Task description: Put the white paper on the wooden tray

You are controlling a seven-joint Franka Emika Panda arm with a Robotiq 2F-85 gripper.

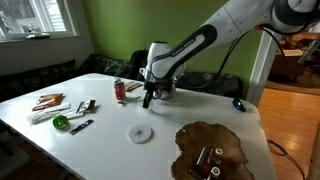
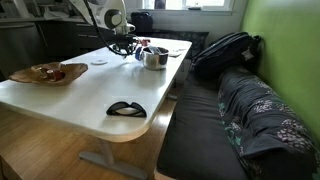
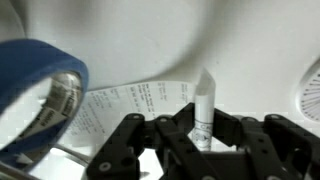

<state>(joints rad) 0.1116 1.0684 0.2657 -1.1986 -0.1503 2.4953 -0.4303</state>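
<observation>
The white paper (image 3: pixel 130 100) is a thin sheet with small printed lines, lying on the white tabletop. In the wrist view my gripper (image 3: pixel 203 128) is shut on a narrow raised fold of it, which stands up between the fingers. In both exterior views the gripper (image 1: pixel 148 96) (image 2: pixel 122 45) is down at the table near the far side; the paper is too small to make out there. The wooden tray (image 1: pixel 228 142) (image 2: pixel 40 74) is a dark brown glossy wavy slab near a table corner, well away from the gripper, with small items on it.
A silvery metal mug (image 2: pixel 155 58) stands close to the gripper. A blue-rimmed round object (image 3: pixel 45 80) sits beside the paper. A round white disc (image 1: pixel 139 133) (image 3: pixel 312 90) lies between gripper and tray. A red can (image 1: pixel 120 90) and small tools (image 1: pixel 60 108) lie further along. A black object (image 2: pixel 125 108) is near the table edge.
</observation>
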